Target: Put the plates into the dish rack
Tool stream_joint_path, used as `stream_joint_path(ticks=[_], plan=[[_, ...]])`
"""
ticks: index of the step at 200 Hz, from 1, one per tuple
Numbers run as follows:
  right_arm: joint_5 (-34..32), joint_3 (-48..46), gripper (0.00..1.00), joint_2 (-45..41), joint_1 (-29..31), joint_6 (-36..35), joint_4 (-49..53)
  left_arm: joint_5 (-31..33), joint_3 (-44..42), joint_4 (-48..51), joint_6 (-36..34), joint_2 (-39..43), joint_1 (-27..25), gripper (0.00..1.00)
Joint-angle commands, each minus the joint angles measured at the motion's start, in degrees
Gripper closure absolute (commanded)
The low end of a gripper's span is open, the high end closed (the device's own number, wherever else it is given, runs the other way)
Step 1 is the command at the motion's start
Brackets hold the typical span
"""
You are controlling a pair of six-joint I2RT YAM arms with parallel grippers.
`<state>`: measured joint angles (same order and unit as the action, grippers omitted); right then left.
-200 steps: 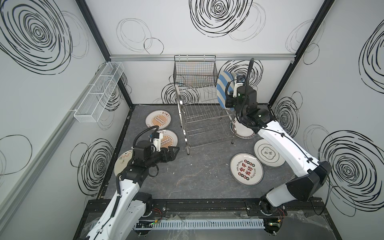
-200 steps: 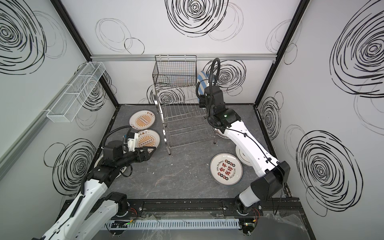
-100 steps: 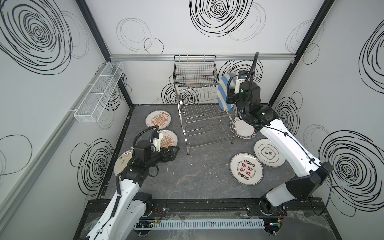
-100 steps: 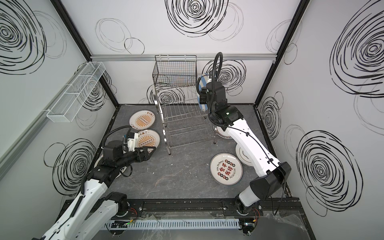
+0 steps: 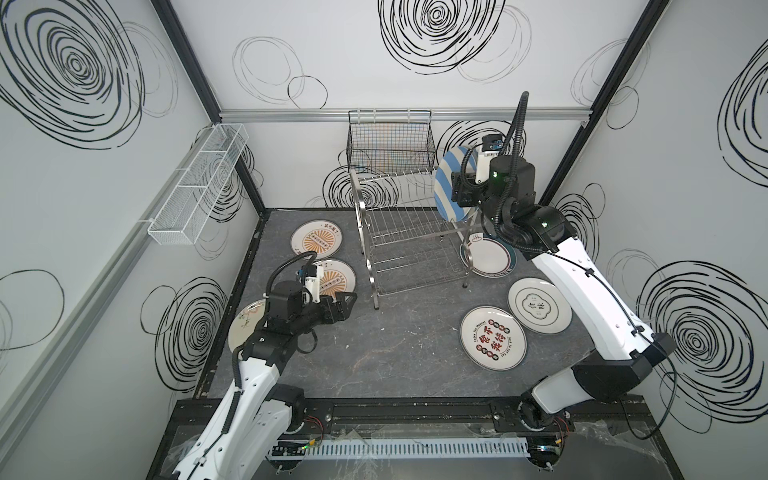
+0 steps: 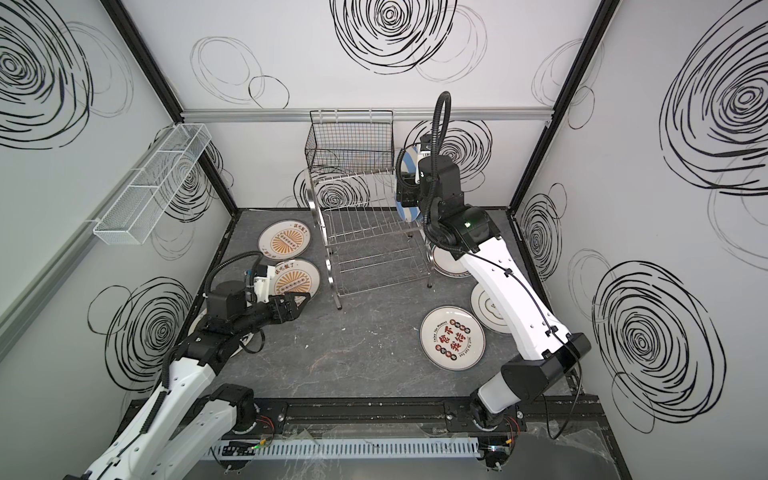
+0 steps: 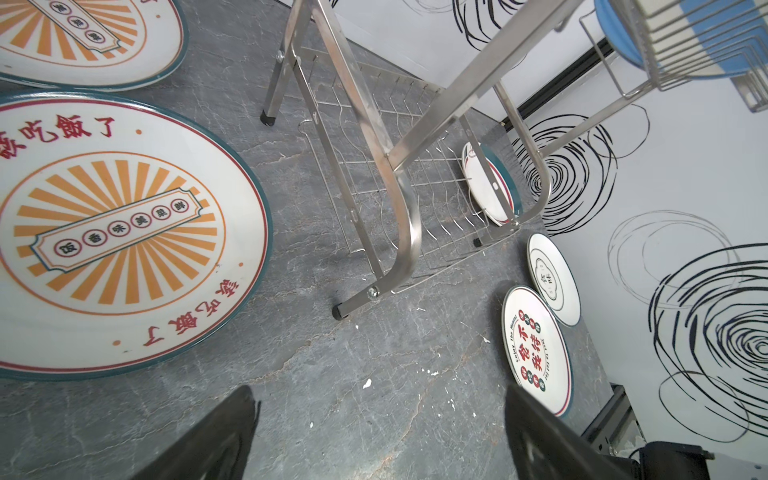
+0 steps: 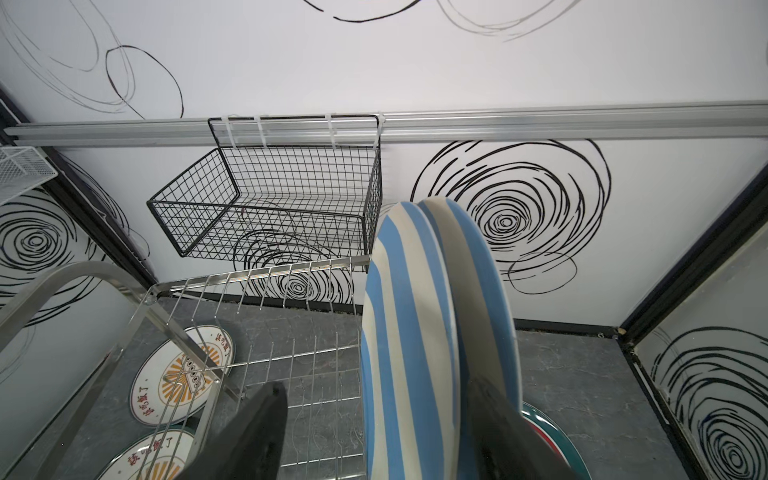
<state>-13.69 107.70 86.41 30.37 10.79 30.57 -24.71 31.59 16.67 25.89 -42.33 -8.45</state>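
R fingers (image 8: pixel 257 428) spread astride two striped plates (image 8: pixel 407 332) in dish rack (image 8: pixel 270 272); both top views show one. L fingers (image 7: pixel 216 436) open.

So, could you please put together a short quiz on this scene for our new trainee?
1. True or false: the left hand is open and holds nothing.
2. Where do the two striped plates stand? A) leaning against the back wall B) upright in the upper tier of the dish rack C) in the black basket
3. How many plates lie flat on the table?

Key: 1. True. 2. B. 3. Six: two sunburst plates, the teal-rimmed plate, the red-black plate and two whitish plates.
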Motion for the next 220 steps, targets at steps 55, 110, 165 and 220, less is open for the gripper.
stream_joint_path(ticks=[55,110,165,220], plan=[[16.26,-4.73,0.14,-13.08,0.73,2.07,11.32,13.13,1.63,3.32,0.11,-0.16,-1.66,0.04],[25.74,-25.41,0.06,-25.30,4.81,8.04,7.88,28.34,4.14,8.99,2.52,-4.70,-4.44,0.04],[21.57,-46.37,0.00,-35.70,21.02,21.05,0.16,42.39,3.63,12.52,10.51,-9.09,-9.69,0.04],[17.04,-59.35,0.00,-44.65,29.20,28.02,-3.78,53.62,2.35,14.30,18.59,-14.42,-15.85,0.04]])
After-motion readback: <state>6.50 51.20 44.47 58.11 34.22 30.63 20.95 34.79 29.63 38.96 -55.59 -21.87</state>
